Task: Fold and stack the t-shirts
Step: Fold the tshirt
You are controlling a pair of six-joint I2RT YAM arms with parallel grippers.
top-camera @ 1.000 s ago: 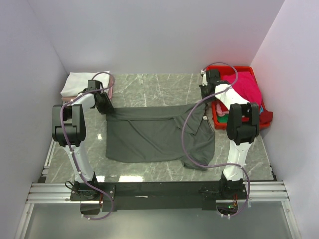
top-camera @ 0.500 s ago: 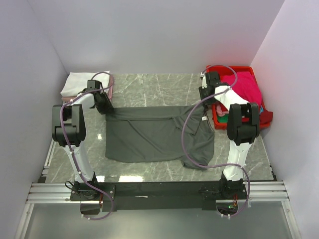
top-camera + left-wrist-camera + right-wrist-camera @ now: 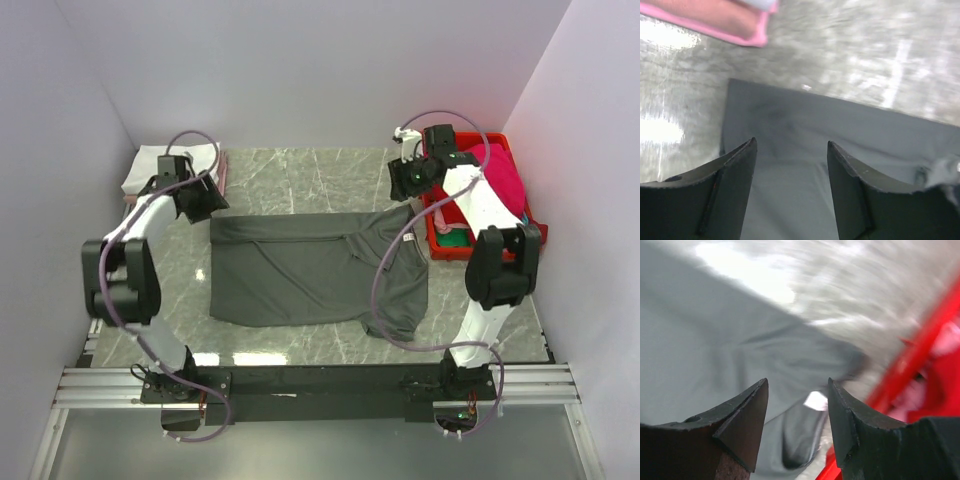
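Here is the table (image 3: 300,175): a grey, marble-veined top, glossy enough to throw back bright patches of light. It is boxed in by plain pale walls (image 3: 320,70) at the back and on both sides. A metal rail (image 3: 320,385) runs along the near edge, where the arm bases sit.

The charcoal t-shirt (image 3: 300,265) lies spread flat across the middle of the table, its far edge drawn in a straight line from left to right.

The left gripper (image 3: 791,150) hangs over the shirt's far left corner with its fingers apart and nothing between them. The right gripper (image 3: 797,390) is over the far right corner, jaws also parted and empty, right beside the red crate (image 3: 437,235).

In that crate, against the right wall, a magenta t-shirt (image 3: 500,180) is heaped up and a bit of green t-shirt (image 3: 457,237) shows below it.

In the far left corner, a white t-shirt (image 3: 150,165) sits folded on a pale pink t-shirt (image 3: 740,25).
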